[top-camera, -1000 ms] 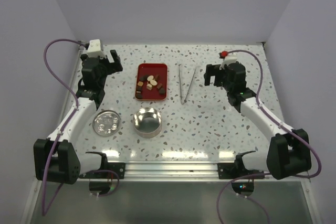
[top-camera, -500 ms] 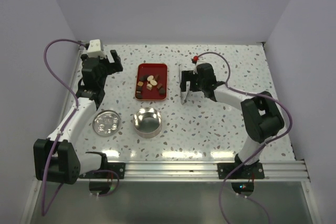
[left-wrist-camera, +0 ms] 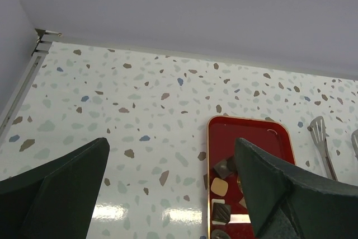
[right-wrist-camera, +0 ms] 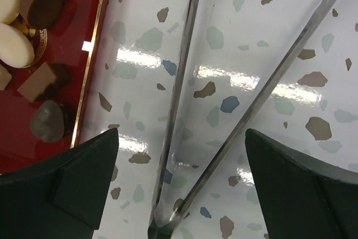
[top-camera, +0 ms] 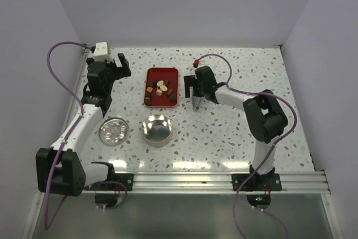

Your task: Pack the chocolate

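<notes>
Speckled white bench carried the small dark and pale chocolate pieces in a rectangular red tray, far centre. The right hand, wide open and empty, straddled the slim steel tongs just right of the tray, probably to grasp them. The left hand hovered open and empty at far left.

You have 1 speckled worktop carrying 1 red tray. On the tray lies the chocolate, roughly 10 pieces, some dark and some pale, too small and bunched for an exact count. Beside the tray there is 1 pair of metal tongs with 2 legs. Nearer you sit 1 round silver tin and 1 lid.
</notes>
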Motion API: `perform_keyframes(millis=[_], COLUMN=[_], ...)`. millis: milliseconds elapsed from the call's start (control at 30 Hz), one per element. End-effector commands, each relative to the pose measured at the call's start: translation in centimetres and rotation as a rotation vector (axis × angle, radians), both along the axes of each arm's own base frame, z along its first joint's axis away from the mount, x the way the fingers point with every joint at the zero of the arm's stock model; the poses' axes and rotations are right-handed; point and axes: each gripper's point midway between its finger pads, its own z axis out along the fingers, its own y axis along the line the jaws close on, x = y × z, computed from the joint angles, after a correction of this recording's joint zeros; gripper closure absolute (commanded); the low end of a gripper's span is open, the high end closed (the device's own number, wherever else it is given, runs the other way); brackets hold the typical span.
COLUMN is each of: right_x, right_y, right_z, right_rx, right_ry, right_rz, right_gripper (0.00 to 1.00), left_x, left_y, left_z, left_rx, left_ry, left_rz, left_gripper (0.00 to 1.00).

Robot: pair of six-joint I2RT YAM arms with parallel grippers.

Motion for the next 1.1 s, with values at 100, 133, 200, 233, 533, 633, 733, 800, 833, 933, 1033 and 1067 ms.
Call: perform_keyframes(millis=[100,133,200,233,533,633,733,800,833,933,1033,1067], right_x=[0.3,0.3,0.3,0.5,0.3,0.2,0.3,0.4,0.4,0.5,0.4,0.4], right_y=[-0.4,-0.4,-0.4,-0.4,-0.2,-0.3,-0.8,-1.1,-1.1,-1.7,-2.0,-2.1], right_z=[0.1,0.0,-0.3,-0.2,-2.5,-2.9,-3.0,-3.0,-3.0,-3.0,-2.7,-2.0], right_rx=[-0.112,-0.112,-0.113,-0.117,-0.114,-0.113,-0.134,-0.146,-0.15,-0.169,-0.181,-0.181], right_ry=[-0.014,-0.012,-0.003,0.001,0.044,0.044,0.038,0.034,0.03,0.017,0.009,-0.001], right_rz=[-0.062,-0.063,-0.066,-0.073,-0.092,-0.096,-0.108,-0.111,-0.112,-0.123,-0.117,-0.113], right_gripper=[0.02,0.02,0.02,0.02,0.03,0.05,0.1,0.18,0.25,0.37,0.44,0.45], left_x=[0.2,0.2,0.2,0.2,0.0,-0.2,-0.4,-0.4,-0.5,-0.6,-0.6,-0.6], left_y=[-0.5,-0.5,-0.5,-0.6,-0.7,-0.7,-0.6,-0.6,-0.6,-0.6,-0.5,-0.5], left_z=[0.9,0.9,1.1,0.9,1.1,1.3,1.6,1.7,1.7,1.9,1.9,1.9], left_rx=[-0.011,-0.011,-0.011,-0.011,-0.011,-0.011,-0.007,-0.007,-0.007,-0.007,-0.006,-0.007], left_ry=[-0.036,-0.038,-0.045,-0.042,-0.05,-0.056,-0.066,-0.071,-0.071,-0.074,-0.076,-0.076], left_rz=[-0.019,-0.02,-0.022,-0.025,-0.033,-0.036,-0.035,-0.033,-0.033,-0.033,-0.031,-0.03], left_gripper=[0.0,0.0,0.0,0.0,0.0,0.0,0.0,0.0,0.0,0.0,0.0,0.0])
